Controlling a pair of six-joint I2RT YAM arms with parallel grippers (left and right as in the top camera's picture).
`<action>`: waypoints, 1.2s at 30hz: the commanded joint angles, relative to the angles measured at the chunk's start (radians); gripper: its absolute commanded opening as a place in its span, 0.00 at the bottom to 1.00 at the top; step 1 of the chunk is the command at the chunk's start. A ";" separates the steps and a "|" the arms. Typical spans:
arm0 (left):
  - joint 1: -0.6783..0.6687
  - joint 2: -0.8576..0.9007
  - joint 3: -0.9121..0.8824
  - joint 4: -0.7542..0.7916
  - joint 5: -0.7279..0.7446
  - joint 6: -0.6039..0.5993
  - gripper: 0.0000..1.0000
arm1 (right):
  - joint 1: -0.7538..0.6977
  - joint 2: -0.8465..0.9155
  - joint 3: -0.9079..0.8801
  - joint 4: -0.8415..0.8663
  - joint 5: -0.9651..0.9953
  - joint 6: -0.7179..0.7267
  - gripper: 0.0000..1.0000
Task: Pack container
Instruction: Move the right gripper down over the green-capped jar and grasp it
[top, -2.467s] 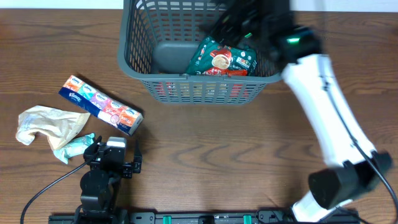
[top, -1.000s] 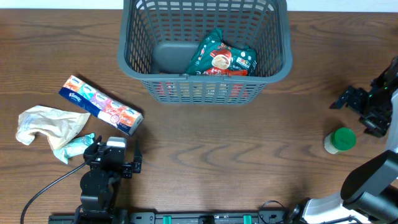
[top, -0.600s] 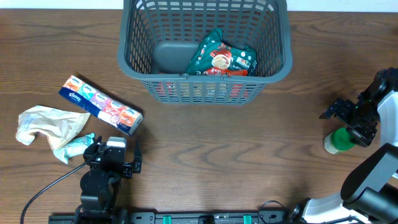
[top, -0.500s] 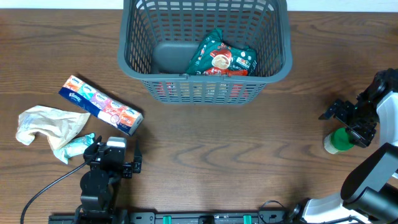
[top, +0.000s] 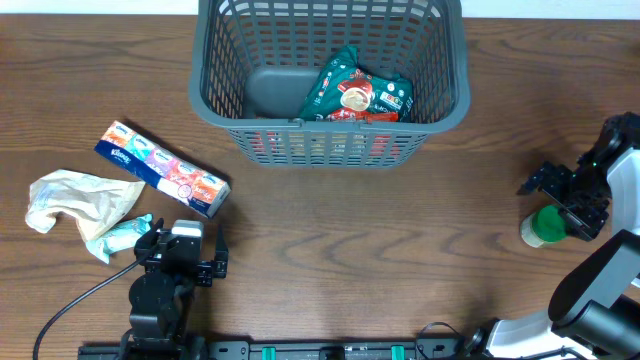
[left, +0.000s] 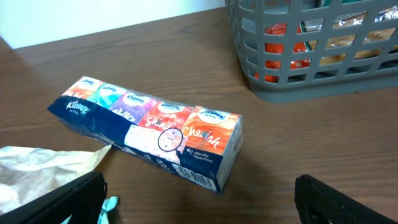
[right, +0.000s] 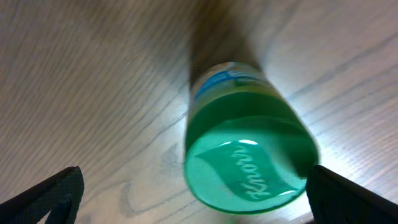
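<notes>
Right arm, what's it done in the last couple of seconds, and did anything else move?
The right hand left the grey basket and swung to the far right; open, it now hovers at the green-lidded Knorr jar, not gripping it. The snack bag in the basket, the Kleenex pack, the crumpled wrapper and the left hand stayed put.

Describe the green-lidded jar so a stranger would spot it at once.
Start at the grey basket at the back, then look right and nearer. The small jar stands upright there, the only item on that side. Its round green lid marked Knorr sets it apart from the flat tissue pack far left.
</notes>
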 joint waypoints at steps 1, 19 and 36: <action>-0.003 -0.006 -0.018 -0.003 -0.004 -0.006 0.99 | -0.032 -0.011 -0.002 -0.001 0.027 0.027 0.99; -0.003 -0.006 -0.018 -0.003 -0.004 -0.006 0.98 | -0.074 -0.011 -0.089 0.079 0.027 0.033 0.99; -0.003 -0.006 -0.018 -0.003 -0.004 -0.006 0.98 | -0.074 -0.011 -0.266 0.333 0.026 0.033 0.99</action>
